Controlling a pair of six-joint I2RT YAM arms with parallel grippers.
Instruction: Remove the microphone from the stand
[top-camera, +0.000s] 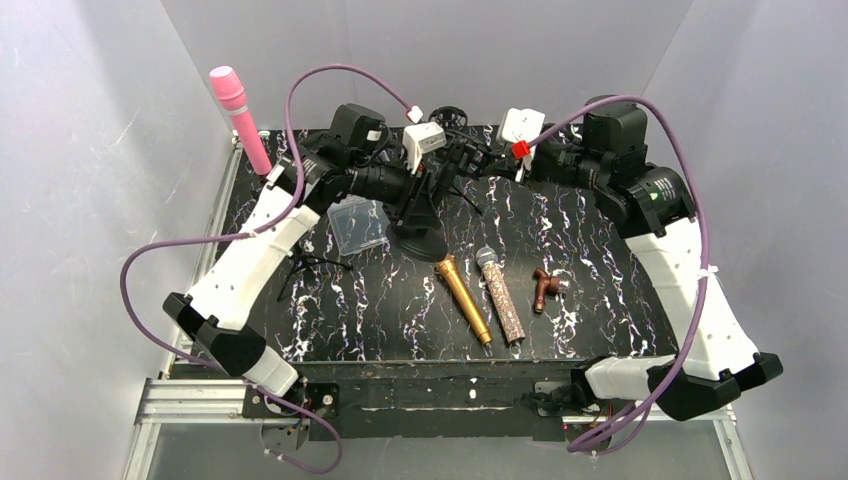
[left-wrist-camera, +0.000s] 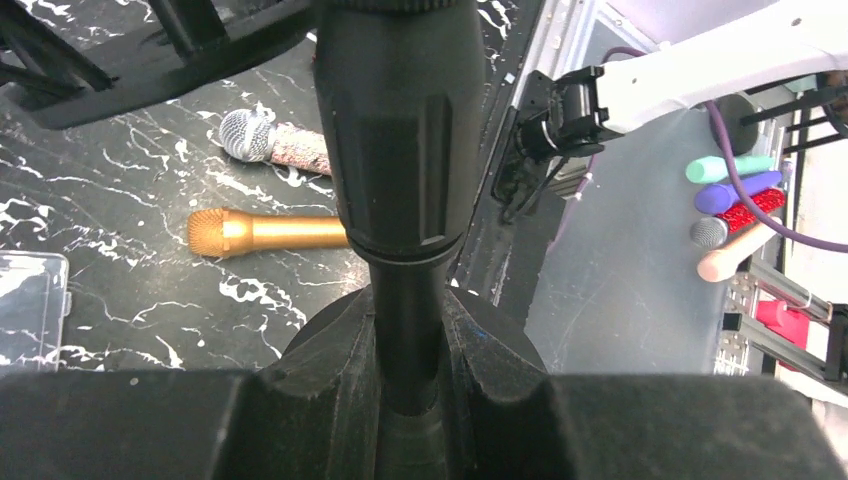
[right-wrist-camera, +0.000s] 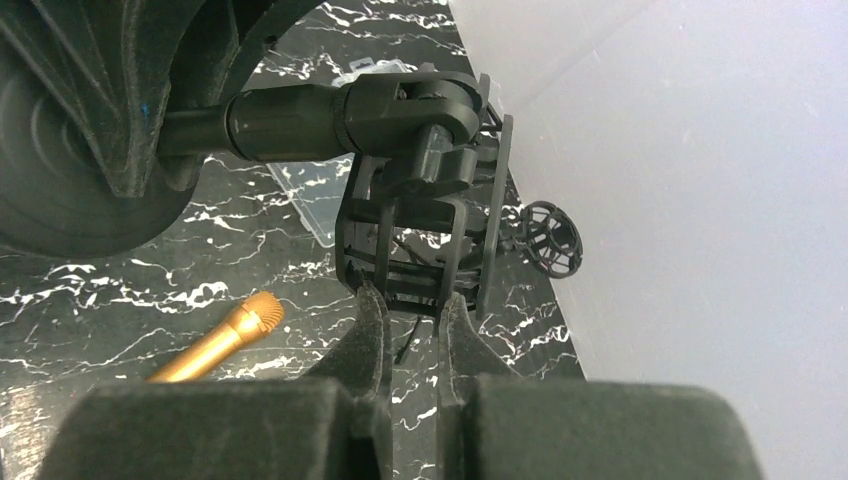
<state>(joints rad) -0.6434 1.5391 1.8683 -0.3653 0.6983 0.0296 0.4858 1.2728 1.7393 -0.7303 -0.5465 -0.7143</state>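
One stand (top-camera: 420, 238) stood mid-bench (top-camera: 600, 300), with the left hand (left-wrist-camera: 410, 340) clenched round its pole. The right hand (right-wrist-camera: 412, 305) was clenched too, tips against the mount cage (right-wrist-camera: 400, 250); whether they pinched anything I could not tell. No microphone sat in that cage, another empty, round mount poking out beside it. Two loose ones lay nearer the arms' bases, a gold microphone (top-camera: 463, 298) and a glittery microphone (top-camera: 500, 296). One pink microphone (top-camera: 240, 118) leaned at the far left. Only the left wrist view showed four coloured microphones (left-wrist-camera: 735, 195) beyond the bench.
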